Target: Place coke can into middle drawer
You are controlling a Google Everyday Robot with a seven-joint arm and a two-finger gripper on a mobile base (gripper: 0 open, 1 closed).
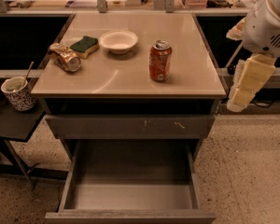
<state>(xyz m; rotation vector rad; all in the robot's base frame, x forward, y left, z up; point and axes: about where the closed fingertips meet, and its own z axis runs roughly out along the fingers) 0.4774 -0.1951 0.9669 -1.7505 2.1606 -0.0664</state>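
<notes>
The coke can (160,61) is seen standing upright on the table (107,80), right of the middle and nearer the front edge than the back, with its silver top and pull-tab turned up. Nothing is touching it. The claw (237,101) is found off the table altogether, hanging out past the right edge near the front right corner, pointed downward and slightly tilted; whether it is spread or pressed together cannot be told from this view, and nothing is seen held in it. Over toward the left edge a dented gold-brown can (64,57) is laid on its side, with a green sponge (84,46) just behind and beside it. A pale bowl (118,41) is set next to the sponge, toward the back middle of the table. Below the front edge a grey drawer front with pale scratch marks (130,126) is shut. Beneath that, the middle drawer (130,196) is pulled out wide, its smooth grey floor bare. Past the left edge a patterned mug (19,93) with a utensil in it is set on a lower dark surface.
</notes>
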